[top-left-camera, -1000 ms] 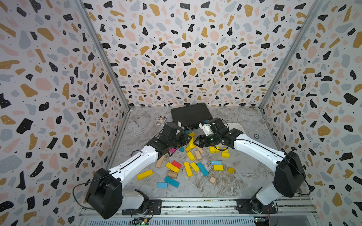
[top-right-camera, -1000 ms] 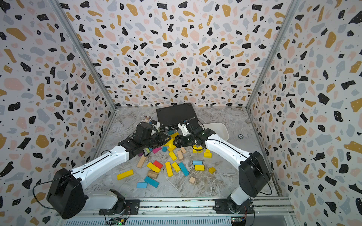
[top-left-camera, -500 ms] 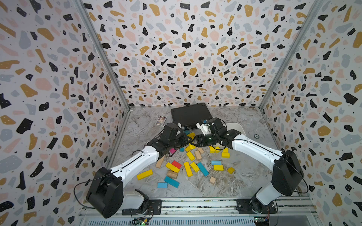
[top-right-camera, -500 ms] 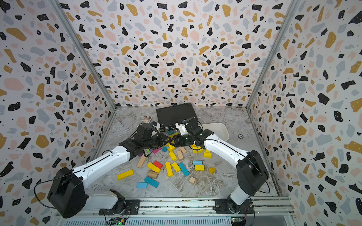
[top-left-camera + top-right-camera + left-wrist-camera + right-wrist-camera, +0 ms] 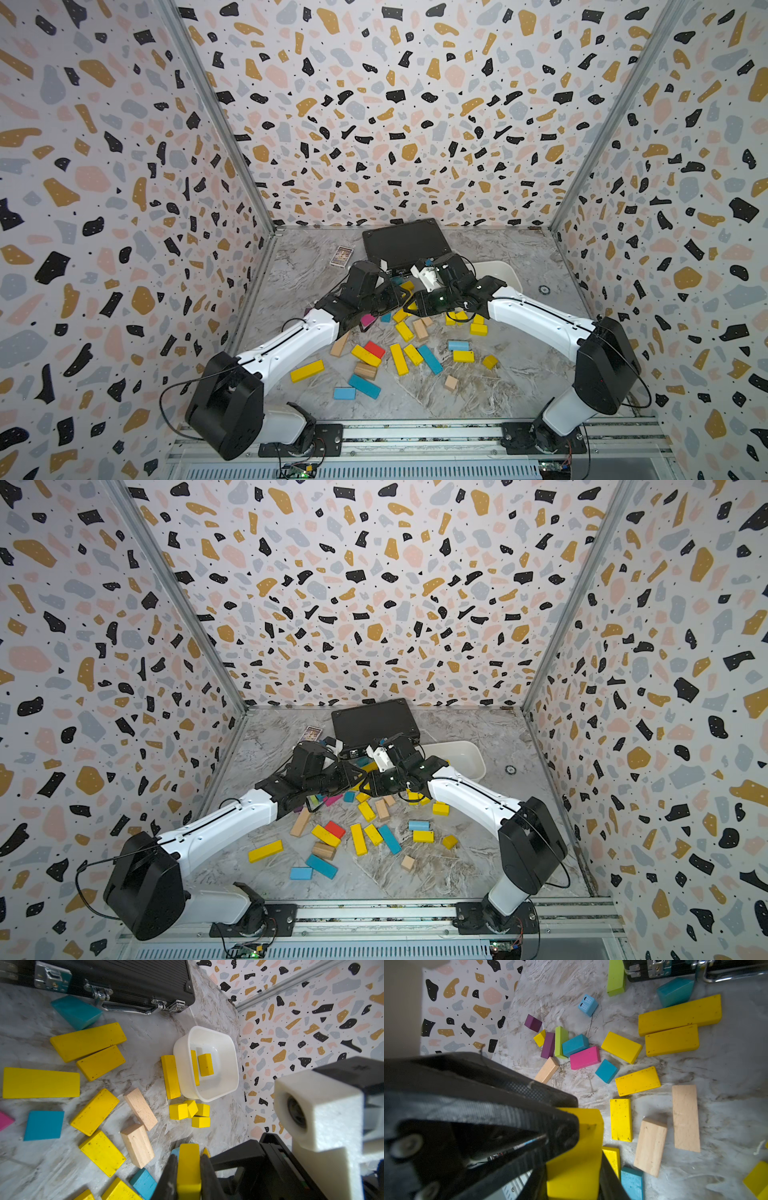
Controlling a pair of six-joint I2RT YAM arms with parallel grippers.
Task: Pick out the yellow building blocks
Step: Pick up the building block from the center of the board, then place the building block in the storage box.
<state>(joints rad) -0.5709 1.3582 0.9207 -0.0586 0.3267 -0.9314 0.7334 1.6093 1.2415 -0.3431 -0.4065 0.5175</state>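
Marble tabletop (image 5: 519, 386); in both top views yellow building blocks (image 5: 306, 370) lie scattered mid-table, left arm (image 5: 291, 345) and right arm (image 5: 540, 320) nose to nose over pile's far end. Left wrist: left gripper (image 5: 188, 1157) fingers (image 5: 169, 1178) clamped on one yellow block (image 5: 188, 1172), two more in white tub (image 5: 209, 1097) far right. Right wrist: right gripper (image 5: 572, 1157) fingers (image 5: 610, 1182) tight on same block.

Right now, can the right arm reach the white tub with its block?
Probably yes: the white tub lies close beside that arm, open-topped, nothing standing between. But the left gripper also flanks the yellow block in the right gripper, which likely must let go first.
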